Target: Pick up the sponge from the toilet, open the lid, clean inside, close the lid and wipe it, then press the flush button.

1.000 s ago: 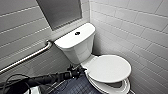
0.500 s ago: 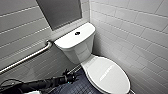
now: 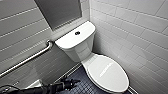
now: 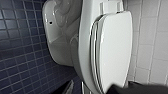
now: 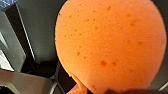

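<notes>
Toilet (image 3: 76,48): 1 white unit standing in the corner, tank against the rear wall, bowl projecting over the dark blue tiled floor (image 3: 81,87). The lid (image 3: 110,72) is down and lies flat on the seat. The left wrist view confirms this from the side, with lid and seat edges lying close together along the rim.

Flush button (image 3: 77,32): dark, round, set in the middle of the tank top. Nothing is touching it.

Sponge (image 5: 110,42): orange, pitted surface, rounded outline. It sits right up against the right wrist camera, off the toilet, with dark robot parts behind it.

Right tool (image 5: 105,87): clamped on the sponge, as far as the view allows. A dark edge shows at the sponge's lower margin.

Left tool (image 3: 72,81): at the end of the dark arm entering from the lower left of the head view. It hangs above the floor, pointing toward the bowl, near the front of the toilet and apart from it. Its jaws are apart.

Surroundings: 1 metal grab bar (image 3: 27,60) on the left wall, a grey panel (image 3: 60,11) above the tank, and white wall tiles (image 3: 130,30) on the right.
</notes>
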{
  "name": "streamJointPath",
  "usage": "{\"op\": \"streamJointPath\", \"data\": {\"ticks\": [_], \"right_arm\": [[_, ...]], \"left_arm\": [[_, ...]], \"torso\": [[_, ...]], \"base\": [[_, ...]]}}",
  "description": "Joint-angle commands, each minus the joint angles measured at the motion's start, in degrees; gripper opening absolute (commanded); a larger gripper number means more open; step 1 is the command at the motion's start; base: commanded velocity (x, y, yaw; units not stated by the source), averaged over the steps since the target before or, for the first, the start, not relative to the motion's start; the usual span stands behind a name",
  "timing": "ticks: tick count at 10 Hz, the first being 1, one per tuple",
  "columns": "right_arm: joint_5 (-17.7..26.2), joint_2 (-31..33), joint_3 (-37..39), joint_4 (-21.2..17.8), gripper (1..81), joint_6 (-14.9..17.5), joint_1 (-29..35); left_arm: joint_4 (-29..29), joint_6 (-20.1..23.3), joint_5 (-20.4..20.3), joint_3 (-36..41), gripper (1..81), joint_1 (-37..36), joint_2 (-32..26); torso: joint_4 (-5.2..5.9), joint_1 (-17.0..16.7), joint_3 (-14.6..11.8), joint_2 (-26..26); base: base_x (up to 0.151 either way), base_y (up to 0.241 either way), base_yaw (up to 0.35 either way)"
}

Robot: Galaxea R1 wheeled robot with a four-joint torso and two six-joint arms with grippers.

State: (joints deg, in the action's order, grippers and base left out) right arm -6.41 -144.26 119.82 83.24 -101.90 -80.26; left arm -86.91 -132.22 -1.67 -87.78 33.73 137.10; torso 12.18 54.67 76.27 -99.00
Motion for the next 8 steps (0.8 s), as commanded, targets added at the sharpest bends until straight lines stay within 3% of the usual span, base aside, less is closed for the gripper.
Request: {"op": "streamJointPath", "data": {"ticks": [1,3,6,8], "right_arm": [[0.9,0.8,-0.2,0.8,1.0,-0.1,-0.4],[0.8,-0.1,0.8,0.8,1.0,-0.1,-0.3],[0.5,-0.7,2.2,1.0,1.0,-0.1,-0.7],[-4.0,0.7,1.6,0.5,1.0,-0.1,0.5]], "left_arm": [[-8.9,0.1,0.4,3.8,81.1,4.3,-3.9],[-12.8,0.1,0.5,3.1,81.1,9.9,-4.4],[-25.4,0.3,0.4,1.9,81.1,21.0,-5.7],[-33.2,0.3,0.4,0.9,81.1,27.7,-6.5]], "torso": [[0.00,0.1,-5.5,-0.1],[0.00,-0.5,-2.3,0.7],[0.00,-1.0,-4.3,1.1],[0.00,-1.0,-4.2,1.1]], "base": [[0.000,0.000,0.000],[0.000,0.000,0.000],[0.000,0.000,0.000],[0.000,0.000,0.000]]}}
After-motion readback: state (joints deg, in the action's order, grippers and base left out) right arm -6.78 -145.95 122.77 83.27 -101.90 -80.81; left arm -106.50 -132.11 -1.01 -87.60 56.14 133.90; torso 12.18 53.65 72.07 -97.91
